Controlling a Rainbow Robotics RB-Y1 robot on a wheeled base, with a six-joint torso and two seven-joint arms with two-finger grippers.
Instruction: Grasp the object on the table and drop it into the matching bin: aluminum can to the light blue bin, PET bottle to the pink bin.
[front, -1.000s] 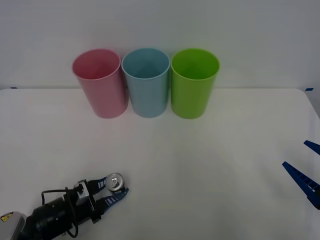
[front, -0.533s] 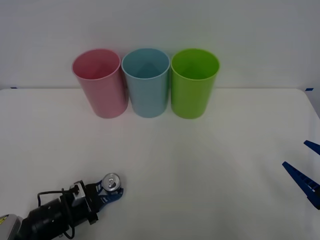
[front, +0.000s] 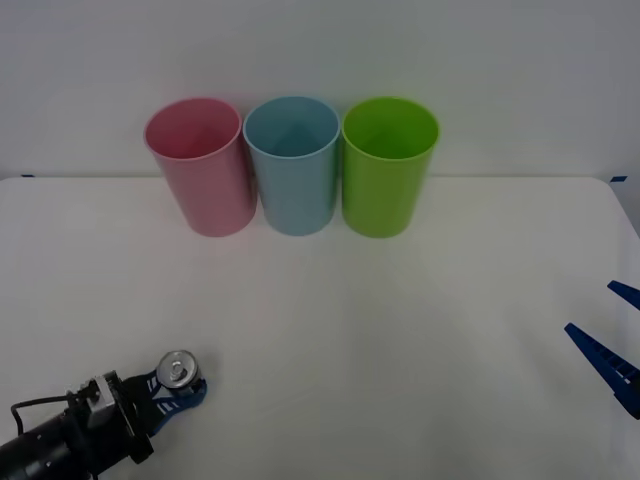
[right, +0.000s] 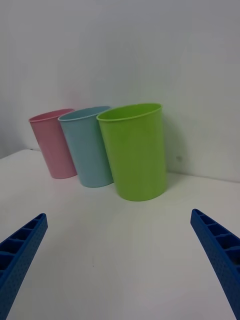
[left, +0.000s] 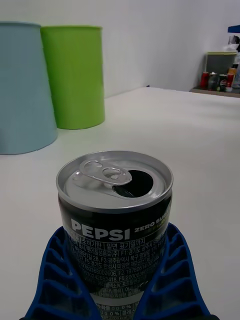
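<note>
Now my left claw (front: 178, 388) grips the can (front: 178, 369); I should lift it upright toward the light blue bin (front: 292, 165), right claw (right: 120, 260) spread idle.

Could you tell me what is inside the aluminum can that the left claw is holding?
The aluminum can, gripped by the left claw, has its tab opening punched open; through it, darkness. Whether liquid remains cannot be seen.

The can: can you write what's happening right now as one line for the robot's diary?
left claw: shut on aluminum can, upright | right claw: open, idle at table's right | light blue bin: not reached yet
</note>
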